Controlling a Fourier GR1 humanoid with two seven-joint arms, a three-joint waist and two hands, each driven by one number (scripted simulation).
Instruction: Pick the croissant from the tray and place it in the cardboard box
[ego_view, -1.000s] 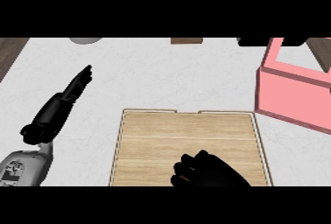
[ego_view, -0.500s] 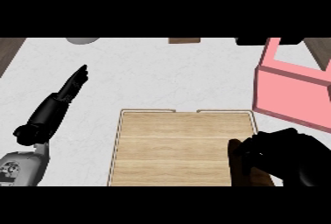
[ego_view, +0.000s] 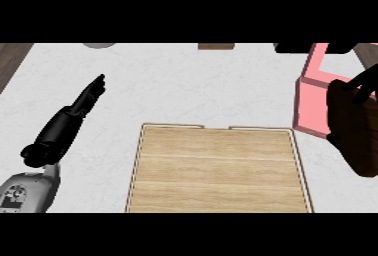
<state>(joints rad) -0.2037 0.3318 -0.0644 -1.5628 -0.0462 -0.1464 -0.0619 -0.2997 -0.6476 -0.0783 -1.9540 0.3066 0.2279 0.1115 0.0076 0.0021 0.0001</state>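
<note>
**Right hand up beside the pink box**

Nearest us, the wooden tray (ego_view: 218, 170) lies flat on the white counter (ego_view: 184, 85), its boards bare. At its left the left hand (ego_view: 77, 107) rests open, fingers straight and pointing away. Over on the right edge, the right hand (ego_view: 354, 125) hangs dark in front of the pink box (ego_view: 314, 100); it is holding something. The croissant itself is the dark brown shape in that hand.

Kitchen: white marble counter (ego_view: 192, 85) w/ wooden tray (ego_view: 218, 170).
</note>
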